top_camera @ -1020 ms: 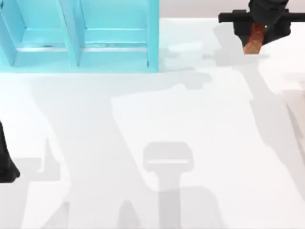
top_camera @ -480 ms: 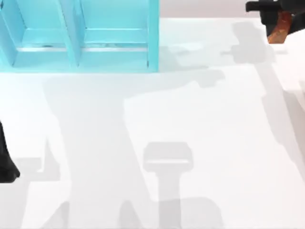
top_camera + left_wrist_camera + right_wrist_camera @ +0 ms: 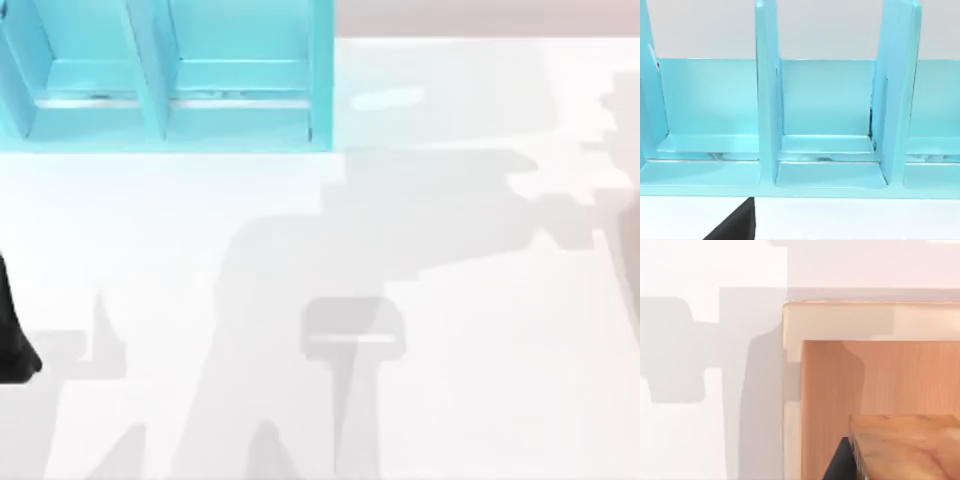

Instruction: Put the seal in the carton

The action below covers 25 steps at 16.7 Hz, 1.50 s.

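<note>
The seal [image 3: 910, 440] is a glossy reddish-brown block seen close up in the right wrist view. My right gripper [image 3: 890, 465] is shut on it, and one black finger [image 3: 841, 460] shows beside it. The seal hangs over the open carton [image 3: 840, 320], a box with a pale rim and orange-tan inner walls, just inside its corner. My left arm [image 3: 12, 345] stays parked at the table's left edge, and a black part of its gripper [image 3: 735, 227] shows in the left wrist view.
A teal rack [image 3: 170, 75] with upright dividers stands at the back left; the left wrist view faces its compartments [image 3: 825, 125]. The white table [image 3: 400, 400] carries only arm shadows across its middle and front.
My right gripper has carried the seal rightward out of the top view's back right corner. Its shadow has shifted right with it. The left arm has not moved.
</note>
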### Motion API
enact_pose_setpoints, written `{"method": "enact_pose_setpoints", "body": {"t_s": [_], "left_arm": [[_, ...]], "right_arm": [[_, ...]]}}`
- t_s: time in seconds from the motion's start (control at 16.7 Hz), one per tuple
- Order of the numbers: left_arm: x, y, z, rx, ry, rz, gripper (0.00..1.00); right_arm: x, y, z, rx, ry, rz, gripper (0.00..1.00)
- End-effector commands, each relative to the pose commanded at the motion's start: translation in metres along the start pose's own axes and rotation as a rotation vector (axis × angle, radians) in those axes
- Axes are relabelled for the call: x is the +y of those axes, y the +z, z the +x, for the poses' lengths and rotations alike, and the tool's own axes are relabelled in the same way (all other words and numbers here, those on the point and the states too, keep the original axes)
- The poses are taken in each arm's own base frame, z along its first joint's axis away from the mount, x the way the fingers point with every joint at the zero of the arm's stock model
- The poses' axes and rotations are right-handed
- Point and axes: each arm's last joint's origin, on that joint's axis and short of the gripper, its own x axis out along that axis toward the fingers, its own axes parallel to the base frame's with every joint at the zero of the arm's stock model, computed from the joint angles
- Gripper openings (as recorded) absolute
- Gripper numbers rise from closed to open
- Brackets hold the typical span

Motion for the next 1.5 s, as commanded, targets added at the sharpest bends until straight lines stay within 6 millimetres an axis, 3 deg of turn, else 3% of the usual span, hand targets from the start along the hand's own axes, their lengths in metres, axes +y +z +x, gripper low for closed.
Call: {"method": "enact_pose_setpoints", "body": {"t_s": [0.3, 0.48, 0.6, 1.02, 1.5], "left_arm": [[0.000, 0.000, 0.000, 0.000, 0.000, 0.000, 1.00], [0.000, 0.000, 0.000, 0.000, 0.000, 0.000, 1.00], [0.000, 0.000, 0.000, 0.000, 0.000, 0.000, 1.00], [0.000, 0.000, 0.000, 0.000, 0.000, 0.000, 1.00], [0.000, 0.000, 0.000, 0.000, 0.000, 0.000, 1.00]], "right_arm": [[-0.056, -0.082, -0.007, 0.033, 0.017, 0.005, 0.00], [-0.076, -0.124, -0.012, 0.005, 0.013, 0.006, 0.00], [-0.085, -0.141, -0.017, -0.019, 0.003, 0.005, 0.00], [-0.087, -0.146, -0.016, -0.022, 0.001, 0.002, 0.00], [-0.088, -0.146, 0.033, -0.039, -0.007, 0.001, 0.00]]}}
